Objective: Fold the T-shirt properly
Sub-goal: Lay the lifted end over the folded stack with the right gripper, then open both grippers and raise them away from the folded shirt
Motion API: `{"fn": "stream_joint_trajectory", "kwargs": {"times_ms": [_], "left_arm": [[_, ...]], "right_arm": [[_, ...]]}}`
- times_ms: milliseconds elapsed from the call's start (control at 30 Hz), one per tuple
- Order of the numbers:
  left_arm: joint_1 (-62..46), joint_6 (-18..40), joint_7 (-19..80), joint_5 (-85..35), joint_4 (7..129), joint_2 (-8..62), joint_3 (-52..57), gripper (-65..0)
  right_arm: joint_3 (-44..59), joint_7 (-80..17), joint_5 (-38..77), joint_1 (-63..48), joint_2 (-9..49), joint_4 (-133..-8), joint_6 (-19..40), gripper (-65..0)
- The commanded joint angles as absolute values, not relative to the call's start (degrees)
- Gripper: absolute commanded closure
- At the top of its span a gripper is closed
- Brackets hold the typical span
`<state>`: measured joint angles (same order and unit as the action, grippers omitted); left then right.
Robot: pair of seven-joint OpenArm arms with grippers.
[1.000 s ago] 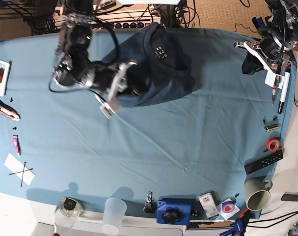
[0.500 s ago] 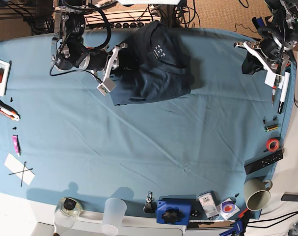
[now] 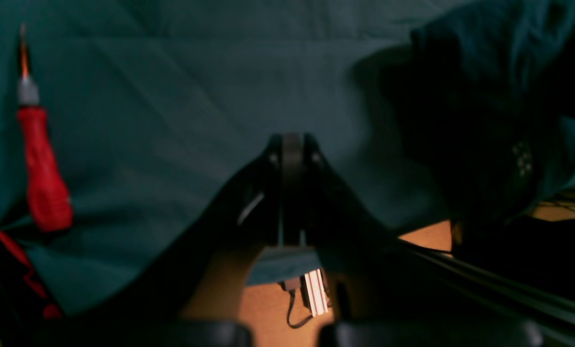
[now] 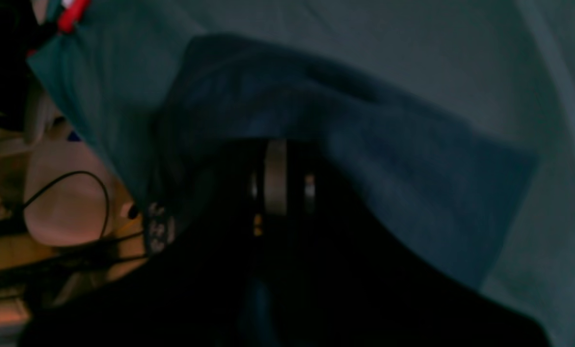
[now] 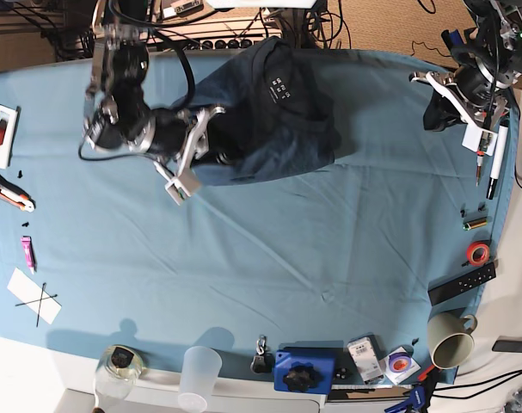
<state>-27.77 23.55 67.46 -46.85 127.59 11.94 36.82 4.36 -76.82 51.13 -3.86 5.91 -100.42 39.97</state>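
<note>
Navy T-shirt [image 5: 269, 151] lay bunched at the bench's [image 5: 243, 258] far side; right tool [image 5: 185, 185] was over its near edge, grip unclear; left tool [image 5: 477, 138] was closed, well apart. Judged risk: a one-sided tug could have skewed the folds

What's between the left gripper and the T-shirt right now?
Only bare blue cloth lies between the left gripper and the T-shirt; the base view shows it.

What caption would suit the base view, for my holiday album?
One robot arm leans over a bunched navy shirt on a blue cloth, a mug nearby at the table's corner.
</note>
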Motion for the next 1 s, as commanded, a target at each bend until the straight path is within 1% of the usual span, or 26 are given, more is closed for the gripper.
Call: {"fn": "stream_joint_trajectory", "kwargs": {"times_ms": [0, 200, 300, 333, 367, 567, 667, 800, 867, 967], "left_arm": [[-27.92, 23.88, 65.91, -47.59, 128.51, 12.38, 37.04, 0.0], [-27.92, 23.88, 65.95, -47.55, 128.49, 12.38, 37.04, 0.0], [-27.92, 23.88, 65.95, -47.31, 128.49, 12.38, 37.06, 0.0], [-27.94, 23.86, 65.95, -46.63, 128.49, 12.38, 37.04, 0.0], [-27.92, 23.86, 65.93, -45.69, 128.49, 12.40, 37.04, 0.0], [-27.94, 23.83, 65.98, -43.44, 128.49, 12.40, 37.06, 0.0], [-27.94, 23.42, 65.95, -40.95, 128.49, 12.40, 37.06, 0.0], [-27.97, 17.82, 65.98, -34.17, 128.49, 12.40, 37.06, 0.0], [-28.10, 16.27, 66.00, -32.25, 128.49, 12.40, 37.06, 0.0], [-29.32, 16.03, 66.19, -31.18, 128.49, 12.40, 37.06, 0.0]], "right_arm": [[4.45, -75.85, 51.77, -2.00, 6.20, -99.00, 40.00, -4.1], [4.47, -75.92, 49.63, 2.44, 6.22, -87.85, 40.00, -4.1], [4.49, -76.97, 49.54, 2.74, 6.46, -87.46, 39.77, -3.9], [4.62, -77.47, 50.50, 2.83, 6.52, -88.01, 39.53, -2.2], [4.64, -78.24, 51.53, 2.92, 6.59, -88.88, 39.51, 0.0], [7.86, -80.00, 52.88, 2.72, 6.52, -101.19, 39.79, 0.0], [10.39, -80.00, 52.88, 0.84, 6.50, -104.62, 40.00, 0.0], [13.47, -80.00, 52.86, -4.69, 6.50, -109.38, 40.00, 0.0], [14.81, -80.00, 52.86, -8.43, 6.50, -112.46, 40.00, 0.0], [16.82, -80.00, 52.90, -14.55, 6.52, -117.78, 40.00, 0.0]]}}
